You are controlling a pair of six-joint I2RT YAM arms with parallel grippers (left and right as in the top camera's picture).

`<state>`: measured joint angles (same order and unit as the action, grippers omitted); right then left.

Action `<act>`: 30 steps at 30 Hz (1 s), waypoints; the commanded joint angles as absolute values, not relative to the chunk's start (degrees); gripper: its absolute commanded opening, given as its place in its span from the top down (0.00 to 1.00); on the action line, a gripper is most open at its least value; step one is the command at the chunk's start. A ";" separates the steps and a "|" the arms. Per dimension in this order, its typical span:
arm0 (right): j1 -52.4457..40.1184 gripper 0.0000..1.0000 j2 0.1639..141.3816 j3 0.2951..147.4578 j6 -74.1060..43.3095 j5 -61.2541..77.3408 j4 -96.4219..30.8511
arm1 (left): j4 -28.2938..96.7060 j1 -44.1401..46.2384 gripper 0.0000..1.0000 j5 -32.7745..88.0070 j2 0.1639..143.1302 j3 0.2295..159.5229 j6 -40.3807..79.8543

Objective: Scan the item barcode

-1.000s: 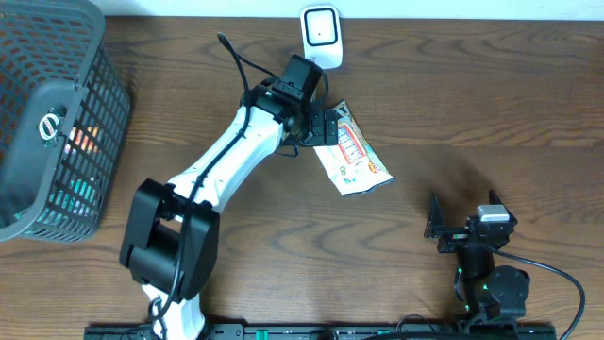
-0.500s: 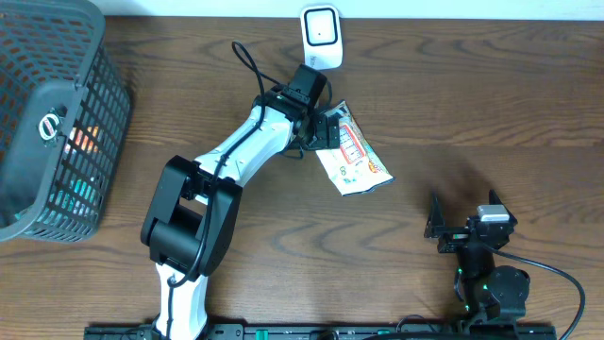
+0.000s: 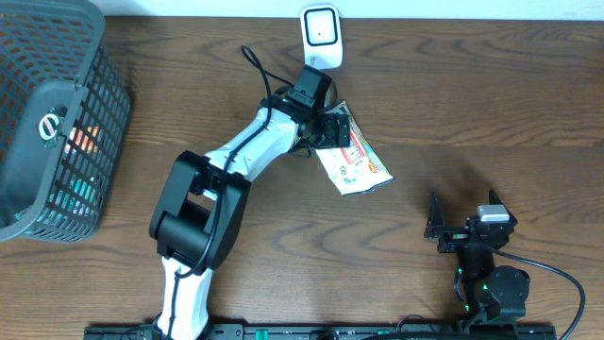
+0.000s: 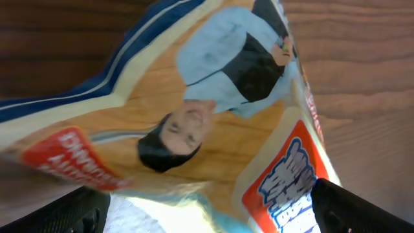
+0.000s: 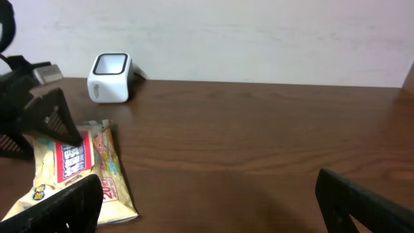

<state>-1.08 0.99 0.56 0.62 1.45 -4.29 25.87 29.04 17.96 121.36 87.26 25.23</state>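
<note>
One snack packet, white scanner nearby

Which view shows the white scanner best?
Right wrist: the scanner sits whole and unblocked, seen from the side with its window visible. Overhead shows it smaller, from above, near the frame's top. Left wrist shows only the packet, no scanner.

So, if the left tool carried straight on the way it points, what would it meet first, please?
The snack packet: it fills the wrist view right ahead of the left tool, probably very close.
</note>
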 commanded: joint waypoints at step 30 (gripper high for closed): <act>-1.45 0.01 0.78 0.36 0.49 0.99 -4.43 | 20.73 26.68 0.02 30.63 109.25 88.09 4.95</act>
